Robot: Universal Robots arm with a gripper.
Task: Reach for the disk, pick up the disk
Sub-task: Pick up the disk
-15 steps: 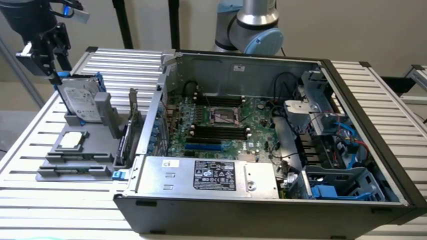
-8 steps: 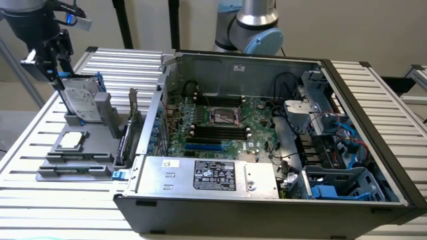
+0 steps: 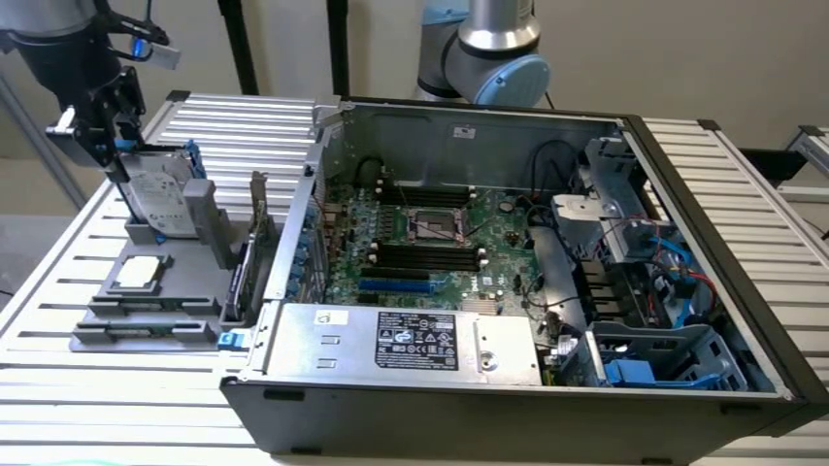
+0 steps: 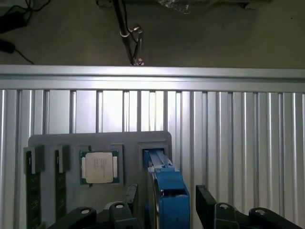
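Astride the upright disk (image 4: 164, 183), the gripper (image 4: 167, 198) leaves gaps both sides.

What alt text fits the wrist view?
The open tool straddles the blue-framed disk, which stands on edge in a grey holder. A square silver chip lies in the holder beside it, on a slatted metal table.

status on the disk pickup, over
Gripper open, straddling the disk, not clamped. Disk upright in the grey holder. Chip lies beside it in the holder, nothing in the way.
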